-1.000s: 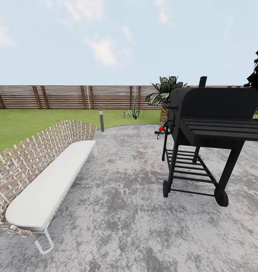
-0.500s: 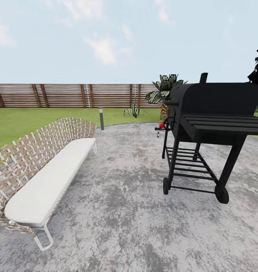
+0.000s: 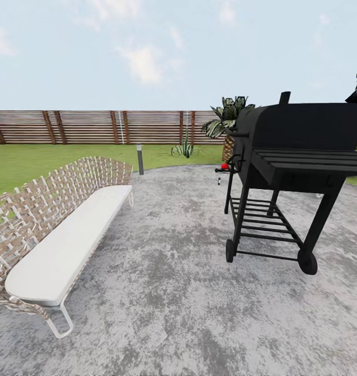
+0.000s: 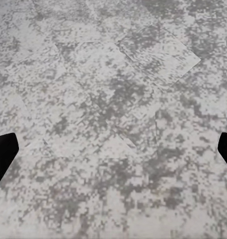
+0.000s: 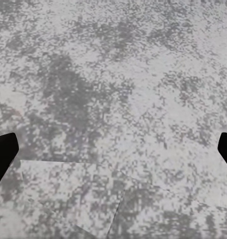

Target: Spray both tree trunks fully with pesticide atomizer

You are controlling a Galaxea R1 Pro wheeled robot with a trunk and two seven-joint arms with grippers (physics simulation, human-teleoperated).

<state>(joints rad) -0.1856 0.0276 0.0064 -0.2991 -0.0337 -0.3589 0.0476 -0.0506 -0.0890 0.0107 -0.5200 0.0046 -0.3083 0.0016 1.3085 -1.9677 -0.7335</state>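
Under both wrists lies speckled grey stone patio point(image 3: 168, 292); my left fingers point(image 4: 3, 152) and right fingers point(image 5: 3, 152) are spread wide, holding nothing. At ten o'clock stands a woven bench point(image 3: 53, 230), at two o'clock a black grill point(image 3: 298, 156). Green lawn point(image 3: 21, 164) and slatted fence point(image 3: 84, 127) lie at twelve o'clock; I cannot see the atomizer.

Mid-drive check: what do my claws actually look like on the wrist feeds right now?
Little of them shows. On the left wrist feed the left claw appears as two plain black fingertips with blunt, angled ends at opposite edges. The right claw looks the same: matte black fingertips, no markings or cables visible. Beneath both lies grey speckled stone patio.
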